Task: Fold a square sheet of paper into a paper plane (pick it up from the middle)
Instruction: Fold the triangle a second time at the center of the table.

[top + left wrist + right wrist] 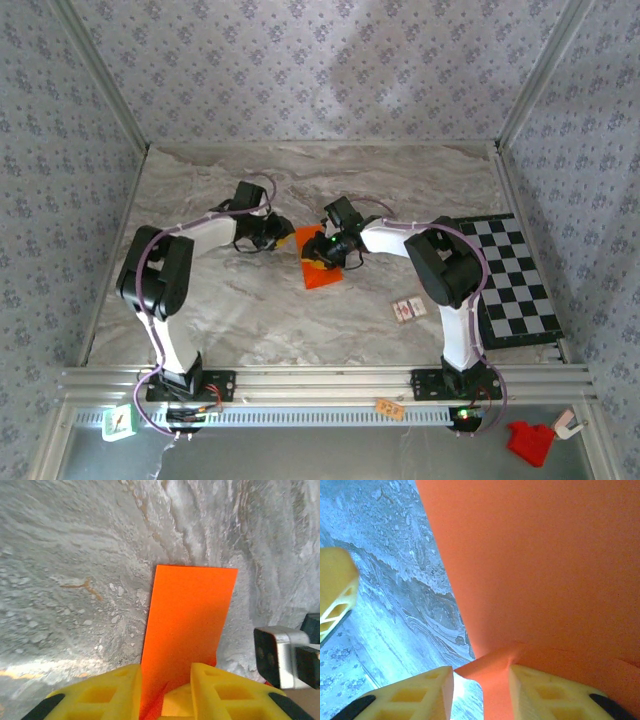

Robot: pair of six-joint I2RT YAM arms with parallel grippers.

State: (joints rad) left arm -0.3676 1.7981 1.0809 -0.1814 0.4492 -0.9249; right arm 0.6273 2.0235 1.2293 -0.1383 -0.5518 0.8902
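Paper: my thin orange paper sheet, middle of the bench, runs lengthwise straight out from the left pincer.
Pincers: I see both parted; the right pincer straddles a corner.

Square sheet of paper on table between left pincer and right pincer, checkered board right.

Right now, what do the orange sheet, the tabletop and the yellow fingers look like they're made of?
Orange sheet: thin matte paper, judging by its flat colour and crisp edges. Tabletop: marble-patterned grey surface, possibly printed laminate; stone not excluded. Fingers: yellow moulded plastic, with hollow ribbed cells.
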